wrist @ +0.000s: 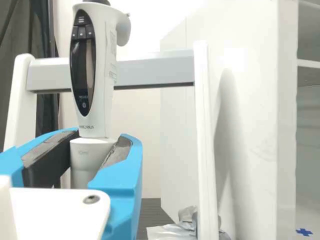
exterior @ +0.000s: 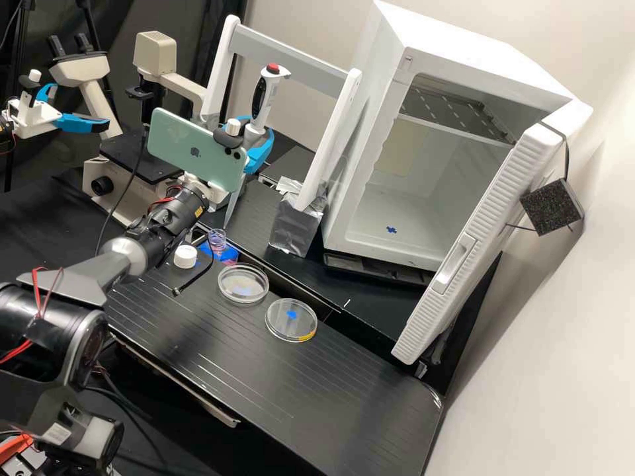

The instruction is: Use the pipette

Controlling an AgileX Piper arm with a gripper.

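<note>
My gripper [exterior: 256, 147] is shut around the lower body of the pipette [exterior: 266, 99], whose red-topped end points up. Its long pale tip slants down and stops just above and beside the small clear vial [exterior: 217, 240], which holds pinkish liquid on a blue patch; whether it is over the mouth I cannot tell. In the wrist view the gripper [wrist: 95, 157] has its dark pads pressed to both sides of the white pipette [wrist: 106, 75], which stands nearly upright with its dark display showing.
A white cap [exterior: 185, 256] and two clear petri dishes [exterior: 243, 285] lie on the black bench. Behind stand the white pipette rack [exterior: 334, 139] with a foil-wrapped base, an open white incubator [exterior: 493, 86] and a microscope [exterior: 155, 56]. A green phone [exterior: 192, 151] sits on the arm's wrist.
</note>
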